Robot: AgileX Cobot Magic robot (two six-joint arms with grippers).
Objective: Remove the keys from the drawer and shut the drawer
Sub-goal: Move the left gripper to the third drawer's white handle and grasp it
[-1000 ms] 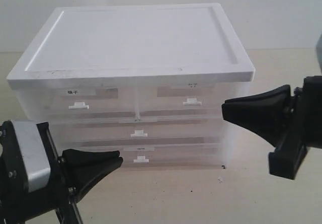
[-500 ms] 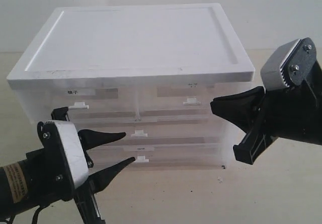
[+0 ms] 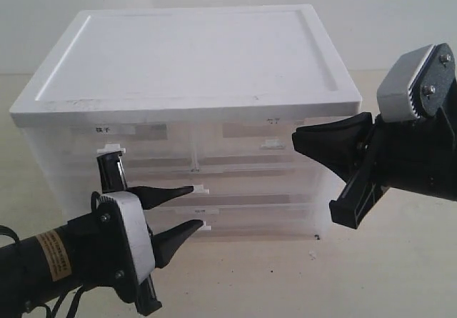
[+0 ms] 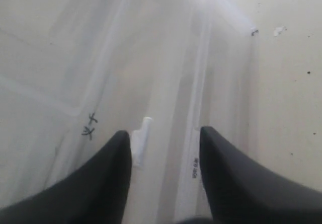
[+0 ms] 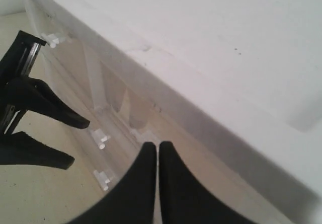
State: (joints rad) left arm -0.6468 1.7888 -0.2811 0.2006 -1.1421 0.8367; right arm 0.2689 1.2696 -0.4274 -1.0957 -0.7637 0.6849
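Left gripper [image 3: 197,206] jaws half-parted, empty, beside small white tab handle [image 3: 197,189] on translucent plastic drawer cabinet [image 3: 193,53]. Right gripper [image 5: 156,144] jaws pressed together, empty. Keys hidden, presumably in drawer; likely light, rigid, slippery, so pinch ring.

White lid on the drawer cabinet [image 3: 186,53], frosted see-through plastic below it with little white handles [image 3: 270,144]. Left gripper [image 3: 198,206] and right gripper [image 3: 300,138] both show matte black fingers under silver-grey housings, and there's a yellow-tan sticker [image 3: 53,252] on the left arm. Pale beige table [image 3: 285,282], speckled with dark flecks.
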